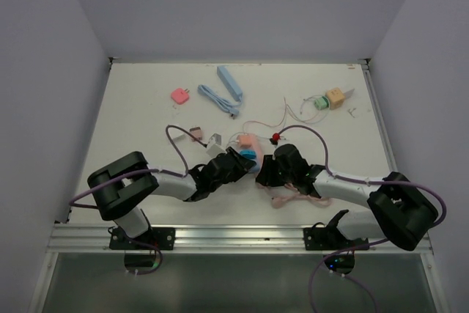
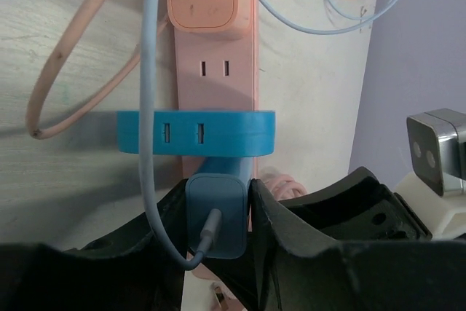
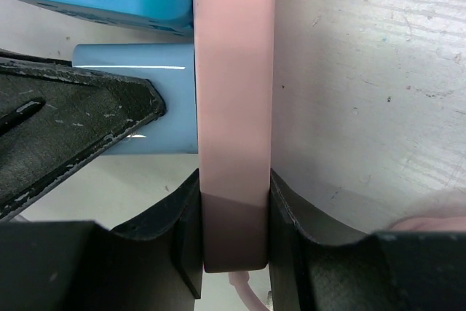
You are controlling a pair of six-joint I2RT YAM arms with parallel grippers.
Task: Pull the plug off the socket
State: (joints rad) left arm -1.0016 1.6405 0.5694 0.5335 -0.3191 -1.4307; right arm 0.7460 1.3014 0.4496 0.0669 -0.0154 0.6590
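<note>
Right pincer is clamping the end of the long pink plastic socket strip, anchoring it on the pale surface; left pincer is gripping the light-blue rectangular plug, sitting in that strip, for a clean pull.

Both arms share one build. The left arm and the right arm each have a bulky black shoulder housing with rounded corners, then a slim white link, then black wrist joints. The left purple cable arches free of its arm, as does the right purple cable, and more purple wire hangs near each black base plate. The left gripper has thick matte black fingers, one with a small round hole and pale scuffs along its edge. The right gripper has plain black curved fingers. A grey camera box with two dark lenses sits on a white bracket.
</note>
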